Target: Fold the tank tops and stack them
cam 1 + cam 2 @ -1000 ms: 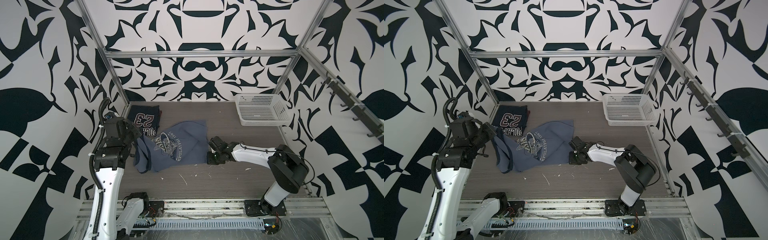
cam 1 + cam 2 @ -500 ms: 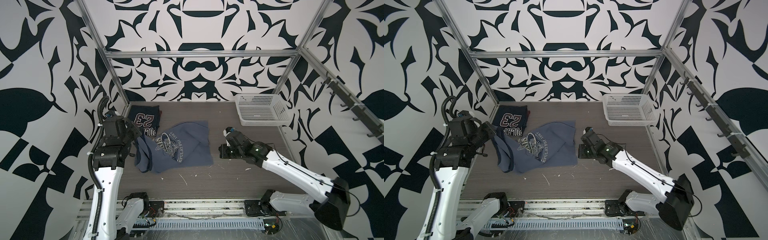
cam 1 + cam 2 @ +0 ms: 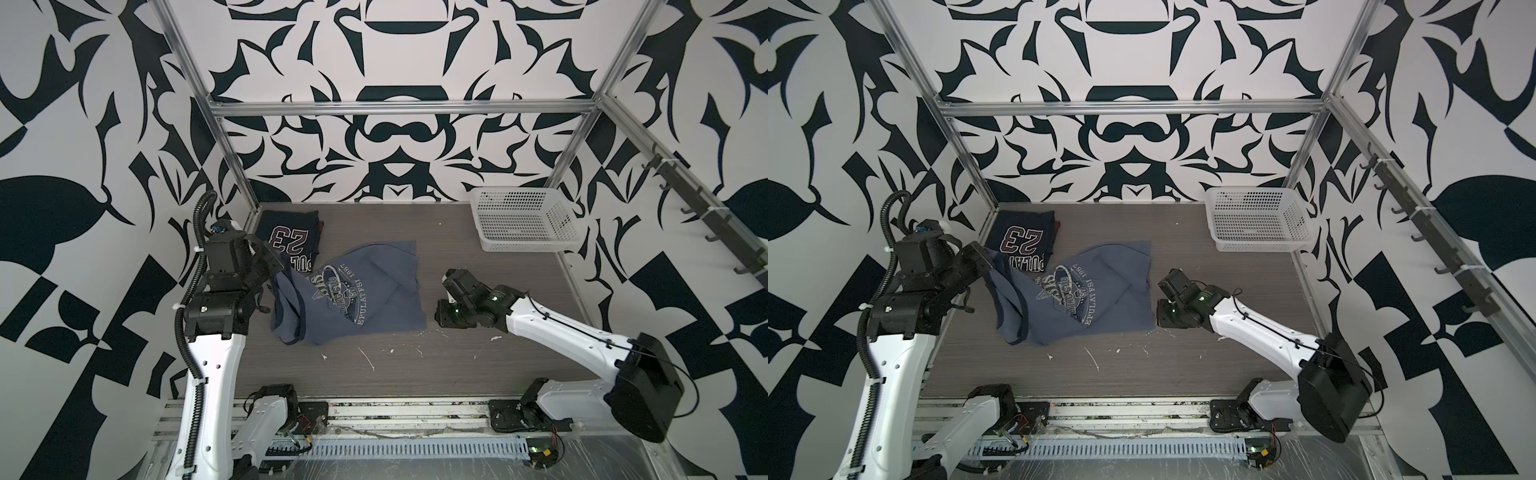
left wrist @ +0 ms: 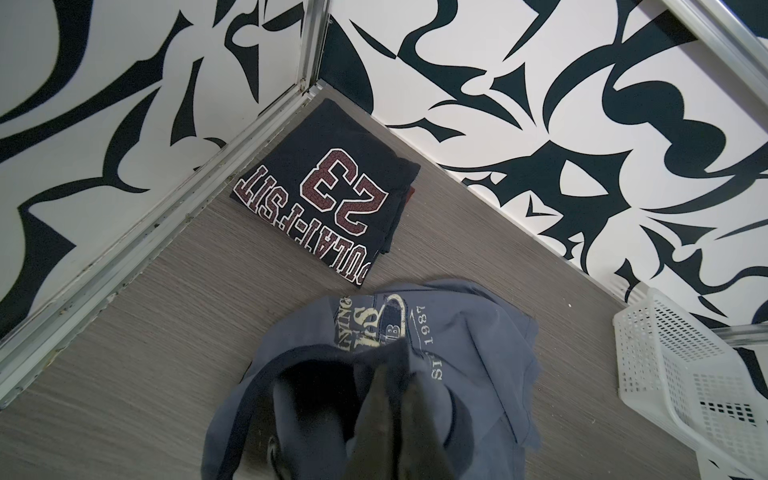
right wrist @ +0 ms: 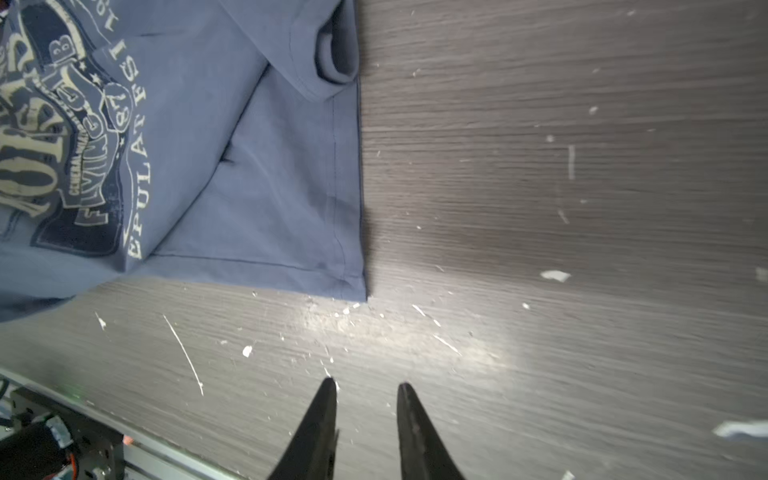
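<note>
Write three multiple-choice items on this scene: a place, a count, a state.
1. On the table, the navy "23" tank top lies: A. far left corner B. front edge C. centre
2. Tank tops in view: A. one B. two C. three
3. The right claw is: A. open, empty B. shut on cloth C. shut, empty

1 A: it lies by the corner post. 2 B: navy plus the slate-blue tank top. 3 A: fingers apart over bare wood.

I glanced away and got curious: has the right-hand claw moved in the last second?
Yes. The right gripper has backed off the hem of the slate-blue tank top, toward the white basket side.
</note>
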Motion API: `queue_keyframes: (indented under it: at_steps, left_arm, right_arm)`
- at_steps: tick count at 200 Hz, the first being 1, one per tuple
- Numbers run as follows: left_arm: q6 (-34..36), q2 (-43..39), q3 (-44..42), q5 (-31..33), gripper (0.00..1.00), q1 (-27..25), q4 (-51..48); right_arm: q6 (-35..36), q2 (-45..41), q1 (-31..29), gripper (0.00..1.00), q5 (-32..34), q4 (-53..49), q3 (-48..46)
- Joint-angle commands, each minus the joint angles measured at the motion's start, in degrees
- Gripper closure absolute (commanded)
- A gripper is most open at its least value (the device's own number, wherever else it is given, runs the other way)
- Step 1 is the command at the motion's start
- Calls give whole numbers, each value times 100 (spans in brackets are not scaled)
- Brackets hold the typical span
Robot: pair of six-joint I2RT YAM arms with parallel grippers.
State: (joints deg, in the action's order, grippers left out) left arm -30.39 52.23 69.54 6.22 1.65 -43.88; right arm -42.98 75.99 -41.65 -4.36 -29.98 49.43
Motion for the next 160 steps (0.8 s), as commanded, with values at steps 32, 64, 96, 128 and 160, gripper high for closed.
queue_keyframes:
  at_steps: [32,64,96,128,160]
  left_arm:
    - [-28,-35,-219,17,100,22,27]
    - [7,-47,-264,64,100,24,16]
    - [49,-61,-292,97,100,25,20]
    - [64,-59,-309,112,100,23,19]
    - [93,-63,-309,151,100,28,11]
  right_arm:
    - [-310,960,-12,66,-325,953,-20]
    - [-281,1379,-18,78,-311,1102,62]
    - [-331,1753,-71,71,-330,1272,63]
    - [-343,2008,-154,70,-476,1456,115]
    - [-396,2242,-227,76,-416,1336,196]
